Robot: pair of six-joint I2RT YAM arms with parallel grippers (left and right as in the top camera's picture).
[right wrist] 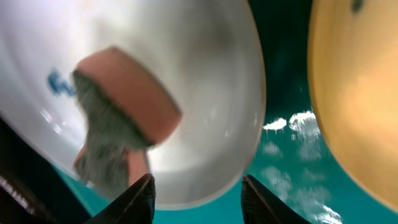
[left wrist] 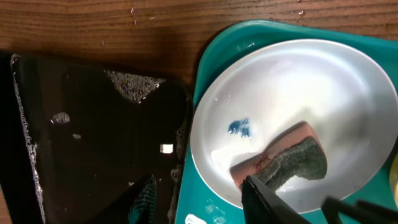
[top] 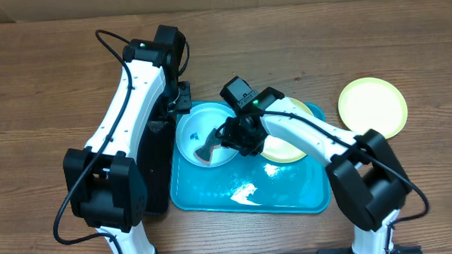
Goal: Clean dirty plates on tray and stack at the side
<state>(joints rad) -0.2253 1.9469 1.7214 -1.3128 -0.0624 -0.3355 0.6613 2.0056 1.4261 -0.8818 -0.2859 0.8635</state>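
The cyan tray (top: 274,197) holds a light blue plate (top: 192,132) with a blue smudge (left wrist: 239,127) and a yellow-green plate (top: 283,149) partly under my right arm. A pink and green sponge (top: 207,150) lies on the blue plate (left wrist: 292,81). My right gripper (top: 237,136) hovers open over that plate's right side, with the sponge (right wrist: 124,106) just beyond its left finger (right wrist: 200,199). My left gripper (top: 178,102) is open and empty at the tray's far left corner (left wrist: 205,208). A second yellow-green plate (top: 372,107) sits on the table to the right.
A black tray (top: 156,167), wet with droplets (left wrist: 93,143), lies against the cyan tray's left side under my left arm. White foam smears (top: 243,193) lie on the cyan tray's floor. Bare wooden table runs along the back and far right.
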